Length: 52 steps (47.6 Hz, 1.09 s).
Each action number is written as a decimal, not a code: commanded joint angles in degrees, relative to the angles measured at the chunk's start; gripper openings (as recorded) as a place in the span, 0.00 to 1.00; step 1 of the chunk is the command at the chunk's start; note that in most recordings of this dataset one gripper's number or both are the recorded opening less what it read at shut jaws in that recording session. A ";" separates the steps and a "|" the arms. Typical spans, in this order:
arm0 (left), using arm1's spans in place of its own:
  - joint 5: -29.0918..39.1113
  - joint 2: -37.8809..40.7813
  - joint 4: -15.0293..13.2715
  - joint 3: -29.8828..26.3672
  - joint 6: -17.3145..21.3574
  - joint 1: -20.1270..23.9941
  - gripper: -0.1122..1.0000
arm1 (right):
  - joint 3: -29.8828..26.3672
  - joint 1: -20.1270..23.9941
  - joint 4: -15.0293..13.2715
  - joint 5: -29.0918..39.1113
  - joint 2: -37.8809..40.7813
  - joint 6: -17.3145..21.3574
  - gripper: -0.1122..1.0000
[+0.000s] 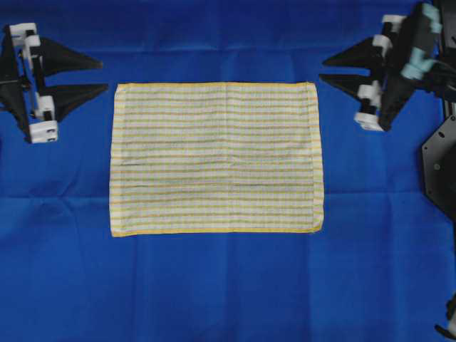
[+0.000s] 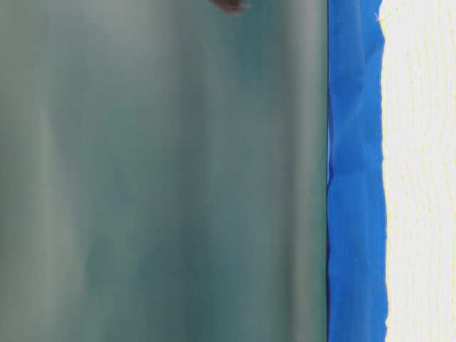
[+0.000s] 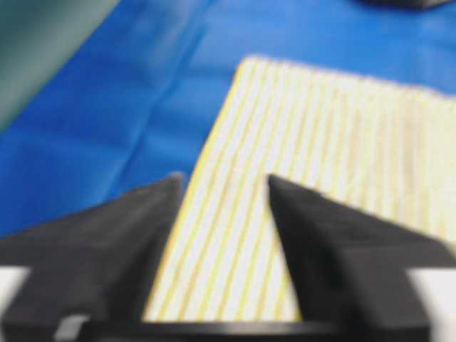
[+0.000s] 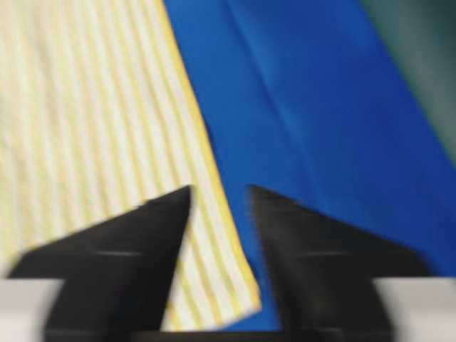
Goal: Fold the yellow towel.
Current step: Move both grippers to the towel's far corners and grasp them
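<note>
I count one yellow towel (image 1: 216,158) flat on one blue sheet (image 1: 228,285), left gripper (image 1: 101,77) and right gripper (image 1: 329,73) both parted, holding nothing.

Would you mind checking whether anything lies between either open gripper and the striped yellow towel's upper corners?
Nothing visible does. The left gripper and right gripper both stand open beside the flat yellow-striped towel, with only bare blue sheet between each and its nearest corner.
</note>
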 commanded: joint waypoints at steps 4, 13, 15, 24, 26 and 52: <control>-3.25 5.71 -0.09 -1.14 0.09 2.72 0.81 | -1.49 -3.52 0.09 -3.16 7.03 0.09 0.75; -7.29 16.00 -0.09 -1.14 0.09 6.77 0.82 | -1.49 -6.59 0.09 -7.21 14.15 0.09 0.72; -8.00 18.19 -0.09 -1.41 0.00 7.21 0.83 | -1.58 -7.03 0.09 -7.82 15.64 0.09 0.72; -9.84 26.37 -0.09 -3.25 0.09 8.35 0.83 | -1.76 -7.65 0.09 -10.28 22.24 0.09 0.72; -9.93 27.51 -0.09 -3.43 0.09 8.53 0.82 | -1.76 -7.65 0.18 -10.90 23.38 0.09 0.72; -9.23 37.62 -0.09 -3.87 0.00 10.72 0.60 | -1.85 -7.56 1.93 -13.27 30.41 0.09 0.59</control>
